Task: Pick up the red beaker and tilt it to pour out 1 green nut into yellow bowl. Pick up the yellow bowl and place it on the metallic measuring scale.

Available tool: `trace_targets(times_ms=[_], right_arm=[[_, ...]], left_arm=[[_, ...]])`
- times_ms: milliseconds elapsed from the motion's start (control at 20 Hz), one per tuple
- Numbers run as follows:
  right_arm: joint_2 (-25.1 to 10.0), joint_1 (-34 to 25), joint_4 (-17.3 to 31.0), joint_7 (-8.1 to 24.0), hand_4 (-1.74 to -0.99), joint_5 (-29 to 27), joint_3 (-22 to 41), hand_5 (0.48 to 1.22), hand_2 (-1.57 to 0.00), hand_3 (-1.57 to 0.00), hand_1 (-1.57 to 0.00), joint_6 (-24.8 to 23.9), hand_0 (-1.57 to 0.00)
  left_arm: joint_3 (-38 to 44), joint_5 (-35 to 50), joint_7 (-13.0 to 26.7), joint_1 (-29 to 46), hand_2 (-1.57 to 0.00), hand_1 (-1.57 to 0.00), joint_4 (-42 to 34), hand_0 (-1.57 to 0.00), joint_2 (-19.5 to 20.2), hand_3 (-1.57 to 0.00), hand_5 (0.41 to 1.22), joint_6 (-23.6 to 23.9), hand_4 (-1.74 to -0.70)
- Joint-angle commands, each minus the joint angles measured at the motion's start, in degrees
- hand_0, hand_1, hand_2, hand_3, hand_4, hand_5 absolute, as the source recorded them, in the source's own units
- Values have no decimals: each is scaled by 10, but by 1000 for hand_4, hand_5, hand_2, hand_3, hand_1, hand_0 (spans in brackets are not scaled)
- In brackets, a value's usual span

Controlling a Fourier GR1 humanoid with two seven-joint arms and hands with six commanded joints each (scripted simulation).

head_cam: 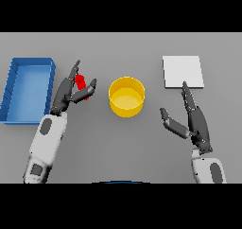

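The beaker [81,83] sits in the gap between the fingers and thumb of the left hand [67,92], close against the palm. Fingers pass to the left of it and the thumb lies along its near side, reaching toward the bowl. Whether the hand has closed on it cannot be told: the fingers look fairly straight, and much of the beaker is hidden by them. Its long axis seems to run up and slightly left, though this is uncertain.

The bowl [126,96] stands just beyond the left thumb tip, on the thumb side of that hand, upright; no nut can be made out in it.

The right hand [193,119] is released, fingers straight, well apart from the bowl on its far side; its fingertips touch the near edge of the scale [183,71].

Judgement: the left hand is clearly nearer; the pour must go thumbward.
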Motion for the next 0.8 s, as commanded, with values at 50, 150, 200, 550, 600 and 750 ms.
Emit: trace_targets(times_ms=[50, 150, 200, 550, 600, 750], right_arm=[[-2, 2, -5, 5, -1245, -4, -2, 642, 1, 1, 1, 3, 1], [3, 2, -1, 8, -1246, -3, 3, 645, 1, 1, 1, 4, 1], [1, 5, -2, 3, -1246, -1, 2, 646, 1, 1, 1, 2, 1], [-4, 9, -10, -4, -1239, -5, -3, 648, 1, 1, 1, 2, 1], [1, 4, -11, 7, -1239, -4, 0, 648, 1, 1, 1, 1, 1], [6, 9, -4, -3, -1250, -8, 2, 647, 1, 1, 1, 4, 1]], left_arm=[[7, 8, -32, -5, 1, 1, 17, 1, -8, 1, 695, 1, -1246], [24, 25, -60, -18, 1, 1, 42, 1, -19, 1, 708, 4, -1285], [32, 32, -75, -20, -6, 1, 56, 1, -22, 1, 719, 3, -1303], [35, -2, -98, -49, -989, -941, 104, -918, -37, -984, 1043, 67, -1558], [29, -8, -89, -53, -1106, -1067, 103, -1049, -36, -1058, 1079, 68, -1589], [25, -8, -86, -60, -1333, -1313, 109, -1304, -39, -1237, 1148, 68, -1597]])
